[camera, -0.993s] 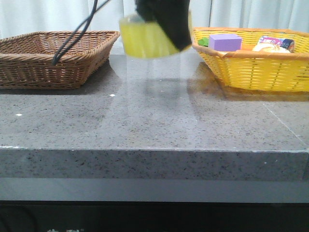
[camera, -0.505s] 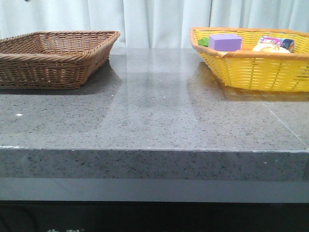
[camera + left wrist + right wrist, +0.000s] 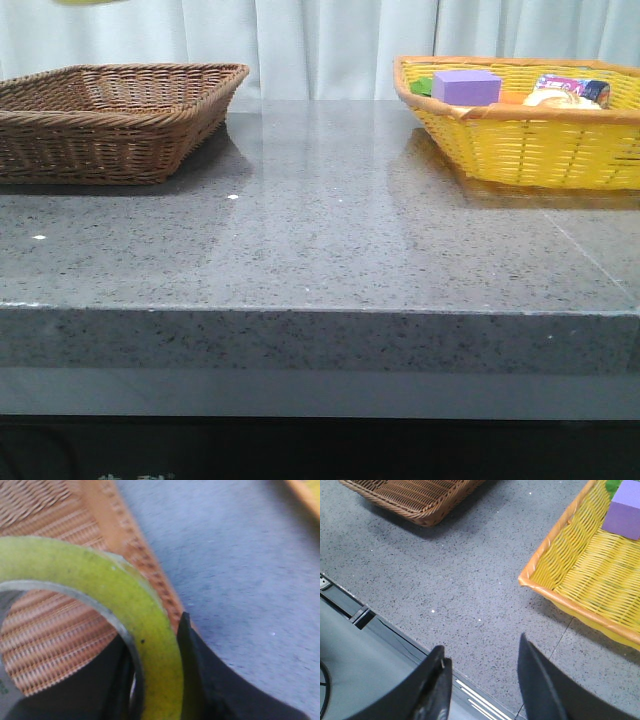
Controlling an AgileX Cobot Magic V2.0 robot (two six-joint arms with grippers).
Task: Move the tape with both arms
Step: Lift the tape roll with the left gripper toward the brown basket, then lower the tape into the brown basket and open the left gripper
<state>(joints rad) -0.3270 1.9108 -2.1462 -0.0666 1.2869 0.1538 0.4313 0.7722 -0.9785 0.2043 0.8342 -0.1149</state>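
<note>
**Left gripper carries the tape over the brown basket**

The left gripper (image 3: 160, 700) is clamped on the tape (image 3: 125, 610), one black finger (image 3: 210, 680) on the outside of the yellow ring and another inside its hollow. Its wrist camera looks through the roll at brown weave below, so the tape hangs above the brown wicker basket (image 3: 110, 115), over the rim that faces the middle of the bench (image 3: 320, 250). From the front, only a yellow sliver shows at the very top of the picture, above that basket (the arm itself is out of frame there).

The right gripper (image 3: 482, 680) has its fingers spread apart with nothing between them. It hangs over the bench's front edge, near the yellow basket (image 3: 520, 140).

The brown basket sits at the back left corner of the bench, the yellow one at the back right, well apart. In the yellow basket lies a purple block (image 3: 466, 86), with some colourful items beside it, too small to name.
</note>
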